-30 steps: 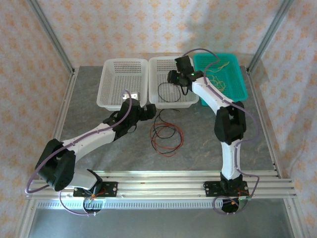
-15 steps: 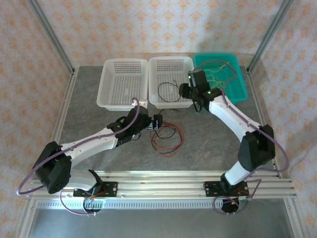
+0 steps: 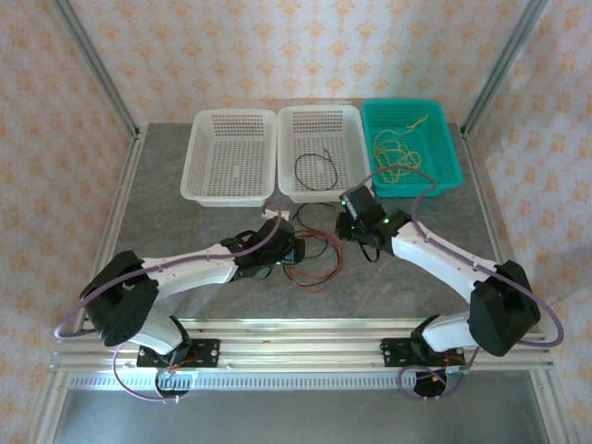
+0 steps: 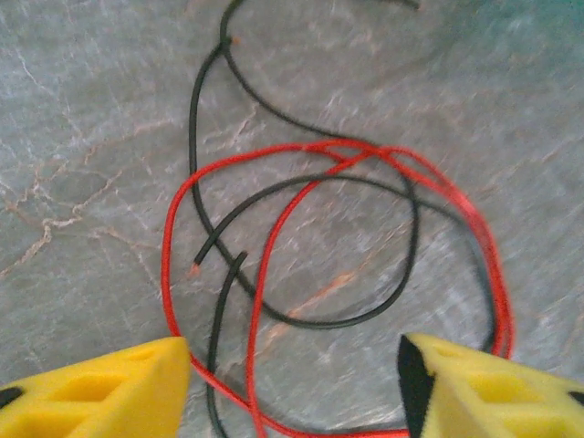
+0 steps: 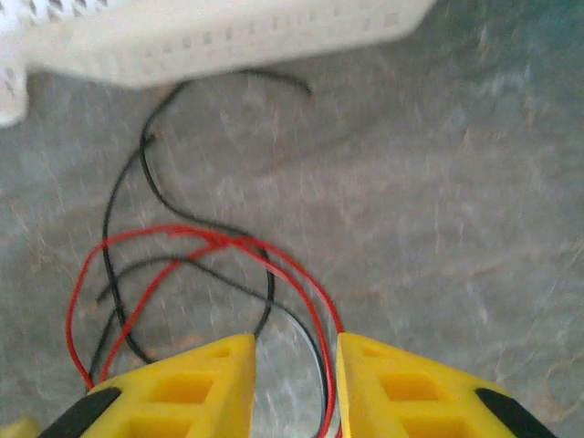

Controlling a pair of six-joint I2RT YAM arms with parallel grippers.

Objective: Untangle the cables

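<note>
A tangle of red cable (image 3: pixel 335 264) and black cable (image 3: pixel 315 243) lies on the grey table in front of the baskets. My left gripper (image 3: pixel 294 252) is at the tangle's left side, open and low over it. In the left wrist view the red loops (image 4: pixel 301 151) and a black loop (image 4: pixel 365 315) lie between and beyond the fingers of the left gripper (image 4: pixel 290 365). My right gripper (image 3: pixel 347 227) hangs open at the tangle's upper right. Red (image 5: pixel 292 269) and black strands run into the gap of the right gripper (image 5: pixel 294 365). Another black cable (image 3: pixel 314 171) lies in the middle basket, yellow cables (image 3: pixel 398 153) in the teal one.
Three baskets stand in a row at the back: a white one (image 3: pixel 231 116) on the left, a white one (image 3: pixel 319 111) in the middle, a teal one (image 3: pixel 407 103) on the right. The middle basket's wall (image 5: pixel 228 36) is just beyond the right gripper. Metal rails edge the table.
My right arm has swung from over the baskets down to the tangle's upper right. My left gripper has slid right and lower onto the tangle's left side.
</note>
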